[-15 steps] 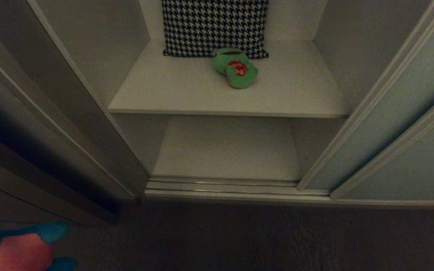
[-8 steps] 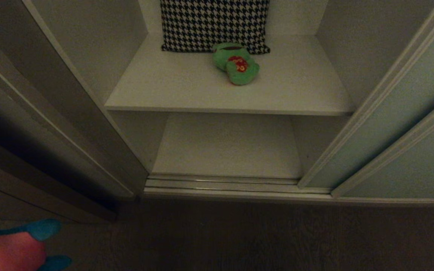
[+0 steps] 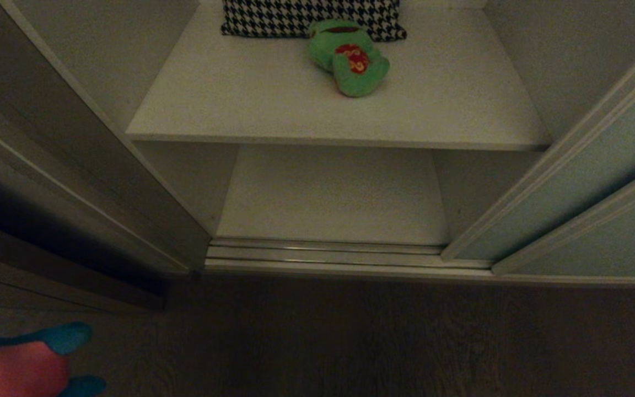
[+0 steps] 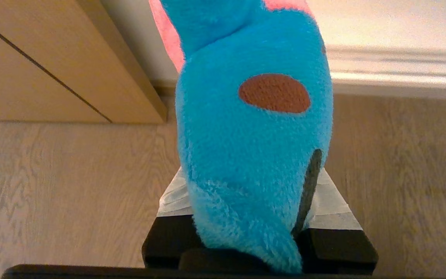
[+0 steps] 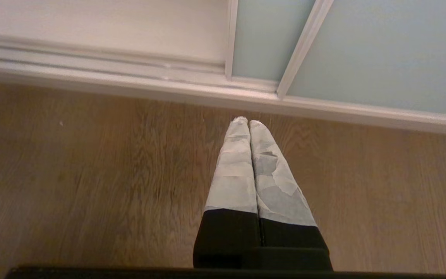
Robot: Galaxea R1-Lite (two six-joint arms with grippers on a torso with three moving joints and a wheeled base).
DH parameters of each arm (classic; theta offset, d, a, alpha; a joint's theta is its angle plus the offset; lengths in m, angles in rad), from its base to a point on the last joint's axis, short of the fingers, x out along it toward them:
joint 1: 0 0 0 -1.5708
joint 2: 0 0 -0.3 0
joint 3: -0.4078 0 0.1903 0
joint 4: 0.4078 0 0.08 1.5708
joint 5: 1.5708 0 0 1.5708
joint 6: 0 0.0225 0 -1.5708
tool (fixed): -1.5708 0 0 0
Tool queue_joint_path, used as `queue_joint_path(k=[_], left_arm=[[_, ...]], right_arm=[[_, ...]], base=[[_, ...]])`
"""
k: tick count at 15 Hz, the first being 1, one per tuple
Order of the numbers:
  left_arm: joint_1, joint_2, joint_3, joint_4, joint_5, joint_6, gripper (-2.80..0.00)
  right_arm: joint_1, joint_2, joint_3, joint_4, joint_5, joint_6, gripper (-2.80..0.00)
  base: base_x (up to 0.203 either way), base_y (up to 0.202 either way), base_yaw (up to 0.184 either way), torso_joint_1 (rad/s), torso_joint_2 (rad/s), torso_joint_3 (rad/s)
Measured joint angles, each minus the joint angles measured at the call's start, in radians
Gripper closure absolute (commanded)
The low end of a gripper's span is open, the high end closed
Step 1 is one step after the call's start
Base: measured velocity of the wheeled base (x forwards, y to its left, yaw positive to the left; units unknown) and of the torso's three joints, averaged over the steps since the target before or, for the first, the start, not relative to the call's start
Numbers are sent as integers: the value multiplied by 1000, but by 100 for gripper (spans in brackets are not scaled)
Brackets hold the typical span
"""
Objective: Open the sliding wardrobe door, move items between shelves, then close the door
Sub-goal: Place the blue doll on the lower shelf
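Compared with one second ago, the whole head view has shifted: the wardrobe interior sits higher in the picture and looms larger, a movement of the camera and not of the objects, which keep their places on the shelves.

Progress. The sliding wardrobe door [image 3: 582,187], a matte pale grey-green panel with a thin cream frame, stands pushed to the right, so the opening step reads as done. The teal-blue plush creature with a pink back [image 4: 252,135] is off the shelves and clamped in the left gripper [image 4: 246,217], whose taped fingers are part-closed on its lower body, low at the left over the wooden floor [image 3: 350,342]. Placing it on a shelf, any move of the frog and closing the door appear to remain.

Contents. The upper white shelf board [image 3: 229,105] carries a bright green plush frog with a red chest patch [image 3: 350,58], lying in front of and touching a black-and-white houndstooth cushion [image 3: 295,16] at the back. The lower white shelf board [image 3: 328,193] holds nothing visible. A ribbed metal floor track [image 3: 323,256] runs along the threshold.

The right gripper [image 5: 249,126], fingers pressed together and holding nothing, hangs idle over the floor before the track.
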Motion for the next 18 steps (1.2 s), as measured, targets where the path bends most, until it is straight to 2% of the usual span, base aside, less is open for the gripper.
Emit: queue_joint_path(k=[18], left_arm=[[0,1,-1,-4,6,-19,0]], right_arm=[[0,0,-1,0,0,0,0]], base=[[0,0,0,4,2,-197]])
